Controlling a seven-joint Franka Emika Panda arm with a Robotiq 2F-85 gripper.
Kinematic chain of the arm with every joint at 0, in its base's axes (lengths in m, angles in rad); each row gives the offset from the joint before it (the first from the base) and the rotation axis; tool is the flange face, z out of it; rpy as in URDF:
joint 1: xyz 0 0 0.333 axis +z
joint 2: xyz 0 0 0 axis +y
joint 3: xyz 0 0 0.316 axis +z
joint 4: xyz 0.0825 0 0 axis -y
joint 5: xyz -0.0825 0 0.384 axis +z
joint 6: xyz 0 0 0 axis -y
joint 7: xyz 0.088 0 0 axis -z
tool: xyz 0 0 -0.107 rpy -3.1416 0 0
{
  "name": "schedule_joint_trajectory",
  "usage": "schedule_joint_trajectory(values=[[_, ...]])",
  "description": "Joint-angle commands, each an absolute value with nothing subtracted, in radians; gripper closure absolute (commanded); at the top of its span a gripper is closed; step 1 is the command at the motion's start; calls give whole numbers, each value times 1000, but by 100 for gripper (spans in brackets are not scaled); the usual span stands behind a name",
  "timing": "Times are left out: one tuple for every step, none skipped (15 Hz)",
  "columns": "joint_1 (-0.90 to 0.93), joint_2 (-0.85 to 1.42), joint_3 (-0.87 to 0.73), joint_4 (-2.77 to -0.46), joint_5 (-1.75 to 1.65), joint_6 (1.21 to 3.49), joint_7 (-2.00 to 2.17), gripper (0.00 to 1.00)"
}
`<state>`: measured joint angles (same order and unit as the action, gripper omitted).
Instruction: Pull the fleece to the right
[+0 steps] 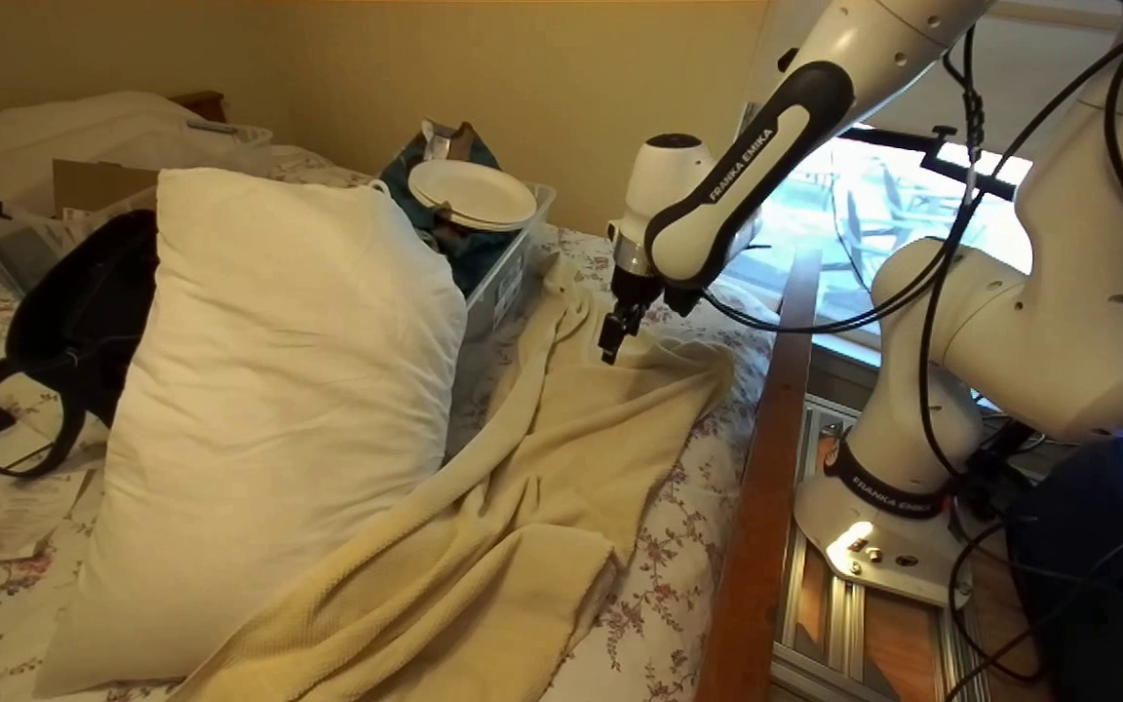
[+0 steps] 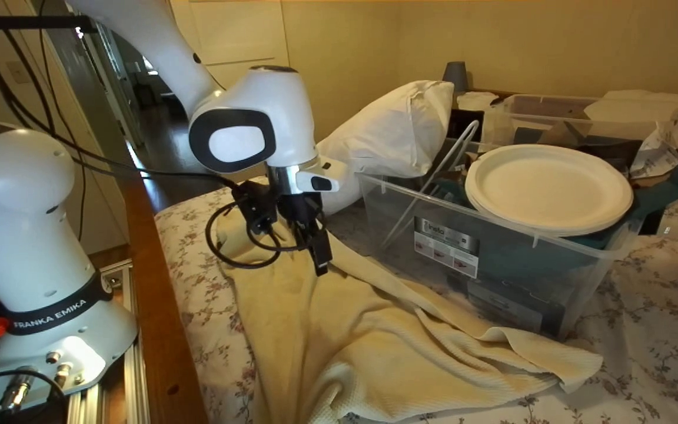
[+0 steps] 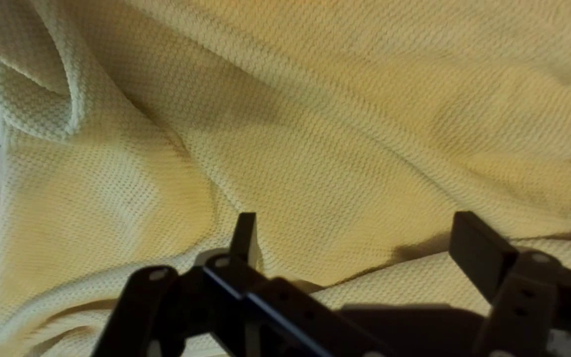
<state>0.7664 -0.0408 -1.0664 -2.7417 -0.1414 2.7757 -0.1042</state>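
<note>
Fleece lay rumpled on the floral sheet, beside the pillow. Jaws hung wide apart over it, nothing held. Likely soft, limp, fairly light, not slippery or fragile; raised fold near the jaws seemed the best pinch.

Fleece partly beyond the edge in every view.

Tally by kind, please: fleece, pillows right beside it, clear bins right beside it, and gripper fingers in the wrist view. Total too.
Fleece: 1
White pillow: 1
Clear bin: 1
Gripper fingers: 2
Total: 5
</note>
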Motion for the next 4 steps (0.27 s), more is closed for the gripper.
schedule_joint_trajectory(values=[[697, -260, -1055, -2768, -358, 2608, -133, 0], [569, -89, -872, -2746, -183, 2696, -159, 0], [734, -151, -1060, -2745, -292, 2658, -111, 0], [723, -183, -1060, -2748, -313, 2641, -114, 0]])
